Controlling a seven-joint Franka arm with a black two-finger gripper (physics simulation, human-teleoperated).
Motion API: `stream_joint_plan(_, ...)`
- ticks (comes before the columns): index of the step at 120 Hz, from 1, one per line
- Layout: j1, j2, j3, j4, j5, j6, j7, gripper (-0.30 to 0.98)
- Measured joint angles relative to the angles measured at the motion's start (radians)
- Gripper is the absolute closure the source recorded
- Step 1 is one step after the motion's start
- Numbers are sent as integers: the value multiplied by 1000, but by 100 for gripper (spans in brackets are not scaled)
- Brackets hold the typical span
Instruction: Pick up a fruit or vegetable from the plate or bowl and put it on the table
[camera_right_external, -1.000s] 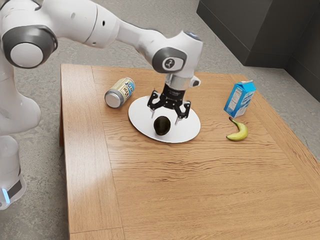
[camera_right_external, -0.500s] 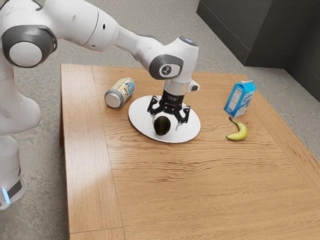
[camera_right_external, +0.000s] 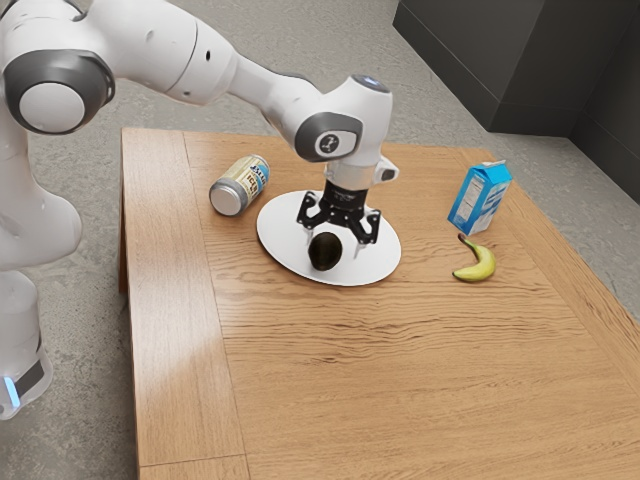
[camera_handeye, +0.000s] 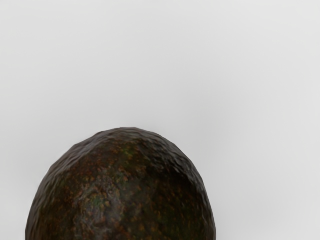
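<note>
Spread open, the black two-finger pincer (camera_right_external: 334, 246) hangs low over a round white plate (camera_right_external: 282, 252), right by its dark, pebbly avocado (camera_right_external: 324, 252). A silver-ended can (camera_right_external: 240, 185) lies near; a blue-and-white carton (camera_right_external: 480, 200) and yellow banana (camera_right_external: 484, 265) (neighbours, those two) share the brown wooden table (camera_right_external: 400, 380) above grey floor (camera_right_external: 320, 40).

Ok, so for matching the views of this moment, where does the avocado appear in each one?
Exterior view: the avocado is near the picture's middle, on the white plate.
Wrist view: it looms large and dark, cut off by the picture's edge, with smooth white surface beyond it.
Shared landmark: the plate, white behind the avocado in both.
</note>
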Motion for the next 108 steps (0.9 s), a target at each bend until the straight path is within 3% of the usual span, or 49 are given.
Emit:
stream_joint_plan(30,2,3,-1,-32,1,37,21,0)
stream_joint_plan(87,17,8,-4,-49,2,63,45,29)
stream_joint_plan(108,17,6,-24,-30,3,60,57,32)
